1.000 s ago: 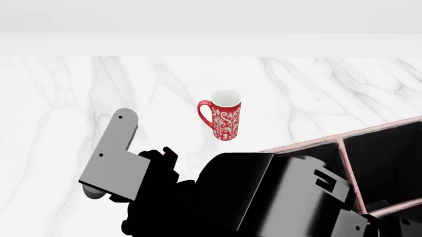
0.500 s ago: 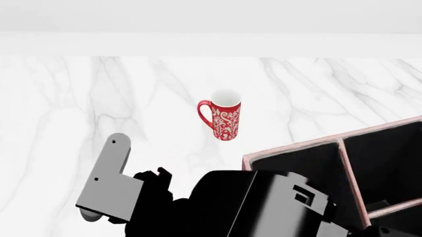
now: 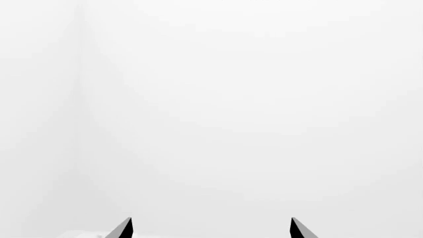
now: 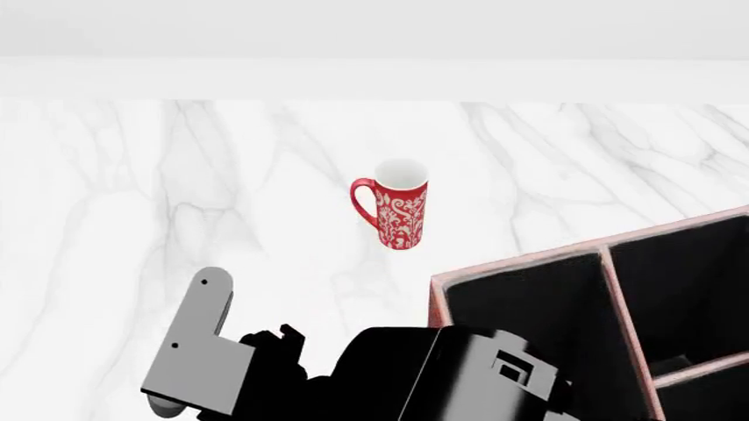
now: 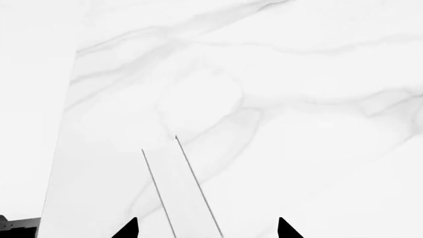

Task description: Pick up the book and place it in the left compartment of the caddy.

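Red mug (image 4: 399,210) with white floral pattern, white inside; white marble table (image 4: 175,193) with grey veins; reddish-brown caddy (image 4: 436,303), black inside, pinkish rim

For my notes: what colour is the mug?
Red mug with white pattern, clearest in head view.

The caddy (image 4: 527,263) runs off your head view's right and bottom edges. Black arm housing (image 4: 457,377) covers its near corner. Both wrist views crop your grippers to fingertips (image 3: 124,228) only.
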Tool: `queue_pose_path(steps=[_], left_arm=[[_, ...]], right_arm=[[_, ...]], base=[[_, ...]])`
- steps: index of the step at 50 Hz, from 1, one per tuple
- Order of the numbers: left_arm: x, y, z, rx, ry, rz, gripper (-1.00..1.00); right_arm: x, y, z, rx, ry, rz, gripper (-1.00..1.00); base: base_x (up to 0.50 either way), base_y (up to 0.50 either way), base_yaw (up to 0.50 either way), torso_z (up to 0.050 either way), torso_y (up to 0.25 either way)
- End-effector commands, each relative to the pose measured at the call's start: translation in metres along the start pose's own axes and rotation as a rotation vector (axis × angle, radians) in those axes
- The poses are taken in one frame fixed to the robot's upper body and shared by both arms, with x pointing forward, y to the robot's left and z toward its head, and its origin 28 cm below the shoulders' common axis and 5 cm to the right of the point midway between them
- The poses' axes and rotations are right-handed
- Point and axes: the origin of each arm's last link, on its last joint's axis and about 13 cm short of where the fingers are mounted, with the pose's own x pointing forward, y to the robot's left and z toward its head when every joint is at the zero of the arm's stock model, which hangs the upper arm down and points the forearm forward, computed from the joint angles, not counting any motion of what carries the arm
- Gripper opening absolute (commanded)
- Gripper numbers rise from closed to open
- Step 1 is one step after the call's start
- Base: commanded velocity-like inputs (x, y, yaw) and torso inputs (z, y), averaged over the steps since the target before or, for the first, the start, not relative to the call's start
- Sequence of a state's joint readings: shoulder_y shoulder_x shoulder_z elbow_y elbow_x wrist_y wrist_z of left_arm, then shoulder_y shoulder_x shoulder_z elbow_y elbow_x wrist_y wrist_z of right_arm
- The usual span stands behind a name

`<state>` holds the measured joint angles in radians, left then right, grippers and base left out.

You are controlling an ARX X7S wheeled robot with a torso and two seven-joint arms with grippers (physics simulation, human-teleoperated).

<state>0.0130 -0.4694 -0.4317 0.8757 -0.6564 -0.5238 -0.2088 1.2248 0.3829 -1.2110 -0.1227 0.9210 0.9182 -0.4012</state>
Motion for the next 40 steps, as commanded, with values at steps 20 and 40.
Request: queue_pose_path(steps=[20, 40], left_arm=[[-0.001, 0.0, 0.001, -0.001, -0.004, -0.002, 1.0], [-0.002, 0.0, 0.001, -0.001, -0.007, -0.008, 1.0]], right_arm=[[0.017, 0.0, -0.015, 0.025, 0.02, 0.02, 1.0], [0.028, 0.001, -0.022, 0.034, 0.045, 0.029, 1.0]], base=[[0.0, 0.0, 0.0, 0.0, 0.0], [0.0, 0.0, 0.0, 0.0, 0.0]])
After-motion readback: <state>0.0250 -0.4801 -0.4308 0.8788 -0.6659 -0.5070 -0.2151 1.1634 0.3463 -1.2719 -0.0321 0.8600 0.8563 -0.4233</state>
